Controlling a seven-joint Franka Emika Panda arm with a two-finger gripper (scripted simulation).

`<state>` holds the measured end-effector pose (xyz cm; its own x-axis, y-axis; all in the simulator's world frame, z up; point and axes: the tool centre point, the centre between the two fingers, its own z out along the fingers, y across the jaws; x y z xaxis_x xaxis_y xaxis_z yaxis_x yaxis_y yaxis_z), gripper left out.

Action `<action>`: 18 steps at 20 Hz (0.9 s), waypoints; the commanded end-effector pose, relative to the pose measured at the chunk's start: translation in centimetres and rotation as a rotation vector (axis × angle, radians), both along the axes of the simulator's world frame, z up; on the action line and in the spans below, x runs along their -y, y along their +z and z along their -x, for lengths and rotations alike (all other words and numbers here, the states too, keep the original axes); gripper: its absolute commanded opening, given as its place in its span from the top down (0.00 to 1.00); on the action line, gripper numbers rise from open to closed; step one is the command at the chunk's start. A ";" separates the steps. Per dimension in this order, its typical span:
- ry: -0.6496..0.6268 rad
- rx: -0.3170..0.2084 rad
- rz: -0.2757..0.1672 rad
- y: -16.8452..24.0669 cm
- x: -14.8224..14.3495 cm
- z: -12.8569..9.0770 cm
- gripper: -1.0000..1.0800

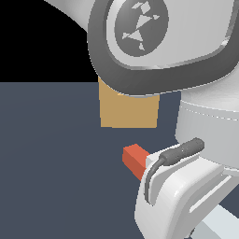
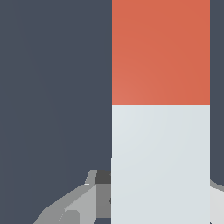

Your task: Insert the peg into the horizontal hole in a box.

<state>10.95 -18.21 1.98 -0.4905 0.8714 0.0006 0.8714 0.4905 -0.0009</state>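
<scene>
- The arm (image 1: 163,42) is filling much of the exterior view, covering the top of the box (image 1: 128,112); no hole is showing.
- The orange tip of the peg (image 1: 135,158) is poking out there, near the box but apart from it.
- The gripper (image 2: 159,199) is sitting mostly behind the peg in the wrist view; I cannot tell how its jaws are standing.

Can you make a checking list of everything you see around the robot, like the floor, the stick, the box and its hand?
Surface: plain dark blue-grey floor.
Peg: orange-red end sticks out from behind the arm; grey-white part shows in the wrist view.
Box: tan block, top hidden by the arm; apart from the peg.
Hole: not visible.
Clutter: nothing seen.
Gripper: grey finger parts beside the peg; grip cannot be told.
Cables: one dark cable on the arm.
Surroundings: black background.
</scene>
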 end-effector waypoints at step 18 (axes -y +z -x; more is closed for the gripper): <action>-0.124 0.001 0.000 3.2 -3.6 3.4 1.00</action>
